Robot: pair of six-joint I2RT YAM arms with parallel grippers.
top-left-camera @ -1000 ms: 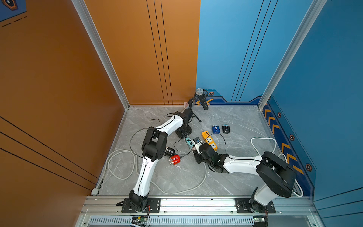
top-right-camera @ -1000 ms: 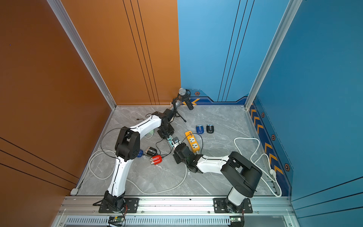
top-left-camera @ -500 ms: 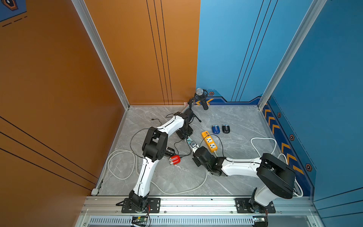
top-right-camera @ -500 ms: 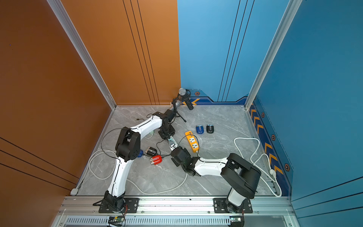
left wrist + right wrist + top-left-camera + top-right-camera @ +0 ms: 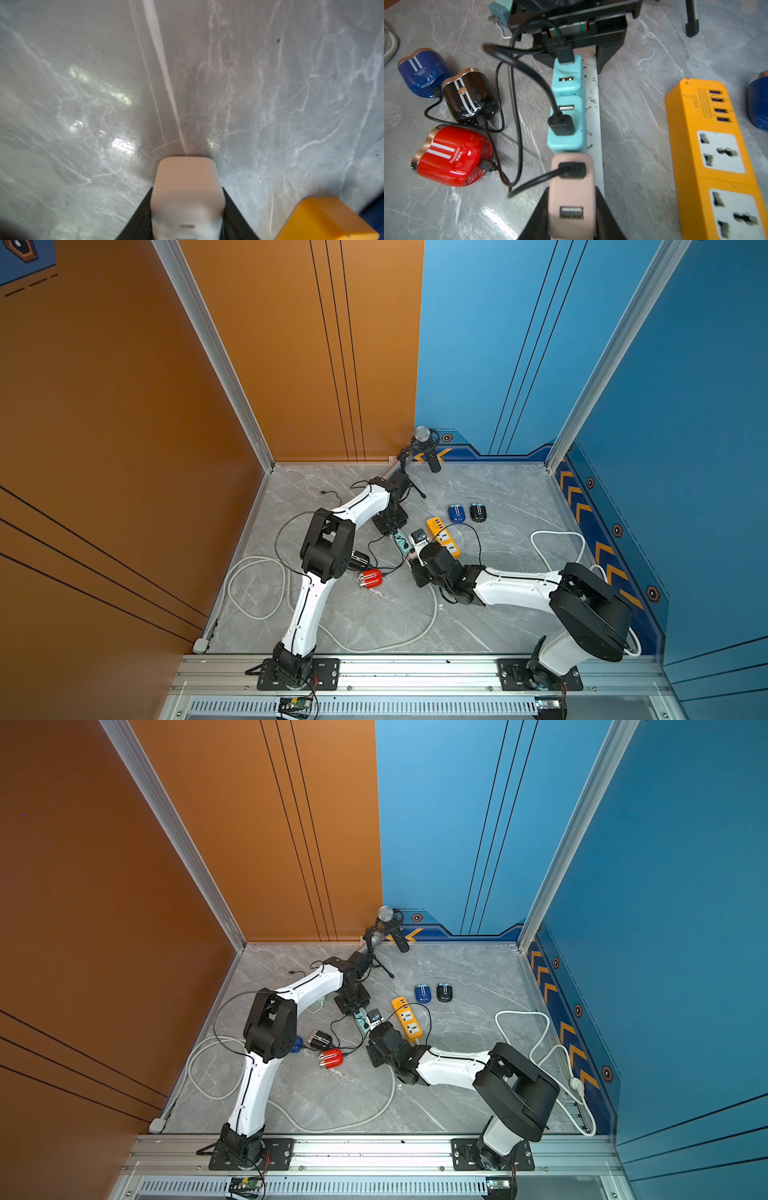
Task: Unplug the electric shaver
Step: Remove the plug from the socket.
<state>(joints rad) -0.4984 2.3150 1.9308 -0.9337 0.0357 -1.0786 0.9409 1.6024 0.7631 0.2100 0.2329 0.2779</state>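
The right gripper (image 5: 572,193) is clamped on the pink adapter (image 5: 571,185), plugged into one end of the white strip (image 5: 593,124); the left gripper (image 5: 188,191) pinches the strip's other end, at 11 o'clock in both top views. The red shaver (image 5: 371,578) lies on the floor (image 5: 374,622) at 8 o'clock from the right gripper, beside a black shaver (image 5: 467,95) and a blue shaver (image 5: 423,72). Their black cables (image 5: 537,180) loop across two teal adapters (image 5: 566,145) between the grippers. An orange strip (image 5: 708,145) lies at 2 o'clock, apart.
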